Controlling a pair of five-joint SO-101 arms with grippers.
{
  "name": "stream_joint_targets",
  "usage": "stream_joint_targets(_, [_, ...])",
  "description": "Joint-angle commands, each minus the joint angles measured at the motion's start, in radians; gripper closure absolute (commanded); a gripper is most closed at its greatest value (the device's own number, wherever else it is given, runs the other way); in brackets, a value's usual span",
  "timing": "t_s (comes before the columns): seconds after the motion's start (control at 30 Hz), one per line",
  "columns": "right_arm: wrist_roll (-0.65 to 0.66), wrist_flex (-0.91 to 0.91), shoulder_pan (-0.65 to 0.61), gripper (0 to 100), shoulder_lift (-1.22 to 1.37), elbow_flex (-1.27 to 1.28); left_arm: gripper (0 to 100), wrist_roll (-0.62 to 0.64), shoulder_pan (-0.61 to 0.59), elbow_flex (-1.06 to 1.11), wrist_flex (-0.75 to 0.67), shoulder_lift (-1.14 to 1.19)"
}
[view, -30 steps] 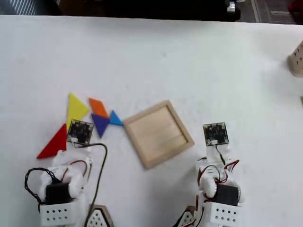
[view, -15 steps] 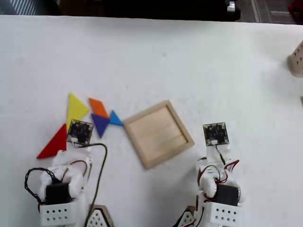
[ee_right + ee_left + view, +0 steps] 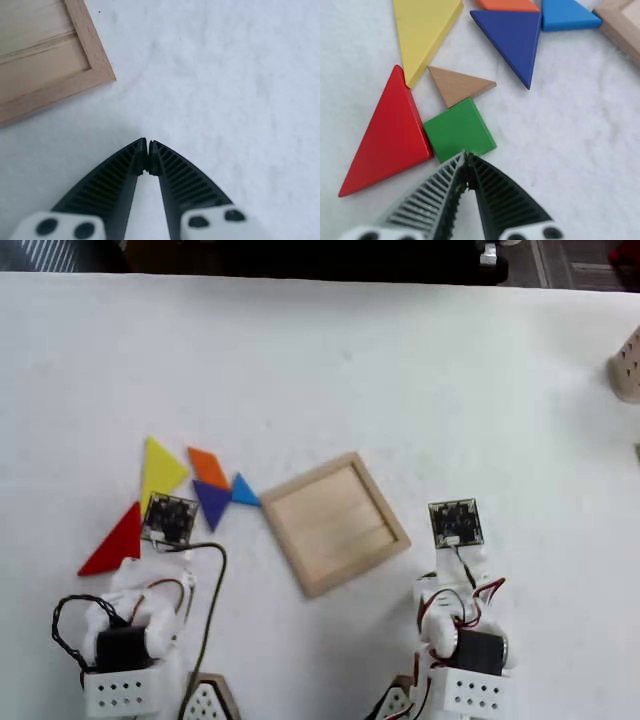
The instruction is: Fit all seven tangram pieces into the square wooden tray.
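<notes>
The square wooden tray [image 3: 394,521] lies tilted at the table's middle front with nothing inside; a corner of the tray [image 3: 95,60] appears in the right wrist view. To its left lie the yellow triangle [image 3: 158,468], orange piece [image 3: 207,466], dark blue triangle [image 3: 212,503], light blue triangle [image 3: 243,490] and red triangle [image 3: 115,542]. The left wrist view adds a green square [image 3: 459,129] and a tan triangle [image 3: 456,85]. My left gripper [image 3: 466,159] is shut, its tip just at the green square's edge. My right gripper [image 3: 146,145] is shut over bare table near the tray's corner.
The white table [image 3: 400,370] stretches wide behind the pieces. A tan perforated object [image 3: 627,365] stands at the far right edge. Cables [image 3: 205,600] trail from the left arm's base along the front.
</notes>
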Motion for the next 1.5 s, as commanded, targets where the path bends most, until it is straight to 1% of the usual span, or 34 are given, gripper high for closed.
stream_joint_targets(0.0, [0.014,0.002,-0.002,98.1,-0.002,0.009,98,-0.011,0.018,0.000,0.009,-0.002])
stream_joint_targets(0.87, [0.014,0.002,0.004,98.1,-0.002,0.009,98,-0.009,0.022,0.000,0.009,-0.002])
stream_joint_targets(0.97, [0.014,-0.001,-0.002,98.1,-0.002,0.006,98,-0.009,0.081,-0.002,0.009,-0.002])
stream_joint_targets(1.07, [0.014,-0.044,0.005,98.1,-0.002,0.003,98,-0.014,0.143,-0.002,0.009,-0.002])
stream_joint_targets(1.13, [0.014,-0.061,0.031,98.1,-0.002,0.003,98,-0.014,0.176,-0.017,0.000,-0.004])
stream_joint_targets(1.3, [0.015,-0.056,0.107,98.1,-0.002,0.008,98,-0.011,0.189,-0.120,-0.081,-0.004])
stream_joint_targets(1.4, [0.017,-0.044,0.150,98.1,-0.002,0.008,98,-0.009,0.194,-0.121,-0.207,-0.004])
stream_joint_targets(1.43, [0.037,-0.039,0.159,98.1,-0.002,0.008,98,-0.009,0.203,-0.123,-0.255,-0.004])
stream_joint_targets(1.47, [0.086,-0.036,0.163,98.1,-0.002,0.008,98,-0.008,0.211,-0.129,-0.290,-0.004])
